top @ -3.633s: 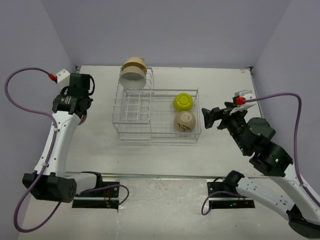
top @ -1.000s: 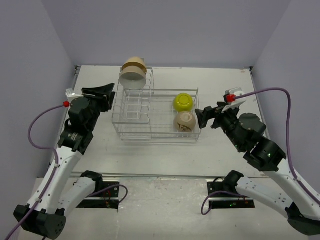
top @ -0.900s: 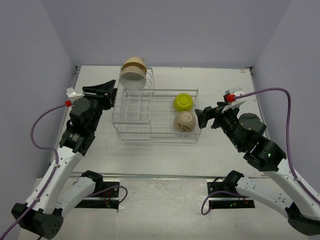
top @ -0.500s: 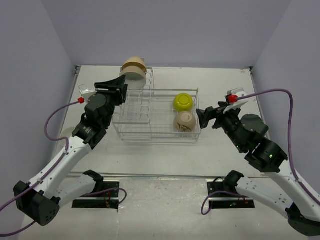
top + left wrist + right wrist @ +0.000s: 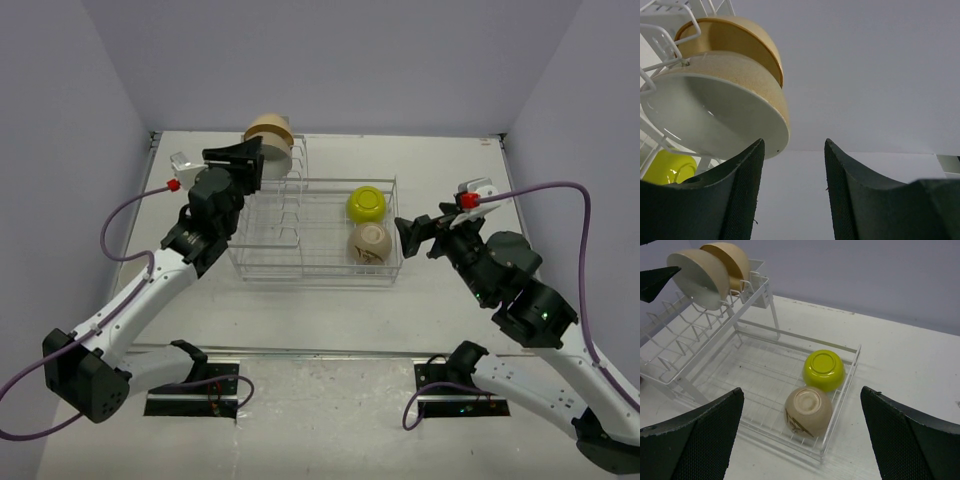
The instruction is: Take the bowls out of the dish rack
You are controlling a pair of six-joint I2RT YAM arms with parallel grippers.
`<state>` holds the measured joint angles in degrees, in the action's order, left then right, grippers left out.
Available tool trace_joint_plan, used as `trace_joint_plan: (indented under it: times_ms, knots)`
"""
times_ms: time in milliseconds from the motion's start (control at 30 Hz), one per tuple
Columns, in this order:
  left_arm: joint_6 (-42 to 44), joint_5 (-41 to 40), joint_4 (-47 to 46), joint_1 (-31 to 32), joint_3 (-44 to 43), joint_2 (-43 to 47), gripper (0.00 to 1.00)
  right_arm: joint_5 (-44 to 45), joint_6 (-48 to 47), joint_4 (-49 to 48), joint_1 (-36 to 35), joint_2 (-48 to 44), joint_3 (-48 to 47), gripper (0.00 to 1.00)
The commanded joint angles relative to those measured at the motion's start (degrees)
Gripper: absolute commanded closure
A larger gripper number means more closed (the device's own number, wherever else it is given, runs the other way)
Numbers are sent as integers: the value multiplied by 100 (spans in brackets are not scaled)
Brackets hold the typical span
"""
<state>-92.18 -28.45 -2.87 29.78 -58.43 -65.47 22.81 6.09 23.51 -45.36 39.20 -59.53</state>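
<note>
left gripper (image 5: 793, 146): spread, nothing pinched, held just beside rim of white-lined bowl (image 5: 715, 115) | tan bowl (image 5: 735, 35) stood behind it in dish rack (image 5: 330, 181) slots | yellow-green bowl (image 5: 366, 204), beige bowl (image 5: 369, 243) upturned in basket | right gripper (image 5: 410, 236): spread wide, empty, beside basket

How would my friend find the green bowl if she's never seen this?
Find the big white wire dish rack, then its low basket part on the right. Two bowls sit upside down there, and the shiny lime-green bowl is the one farther back. Its neighbour is a dull beige bowl with dark marks.
</note>
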Motion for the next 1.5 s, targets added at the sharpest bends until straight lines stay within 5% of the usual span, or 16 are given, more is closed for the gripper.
trace_joint_plan:
  times_ms: [0, 900, 1133, 1467]
  knots:
    - [236, -293, -117, 37, -431, -150, 48, 39, -160, -215, 1, -88, -6, 1]
    - [534, -486, 507, 37, -1056, -783, 53, 171, -301, -329, 1, -440, 161, 1]
    - [613, -548, 569, 37, -1126, -853, 72, 171, -310, -347, 10, -448, 170, 1]
    - [614, -495, 560, 37, -1074, -906, 86, 145, -301, -356, 1, -457, 214, 1]
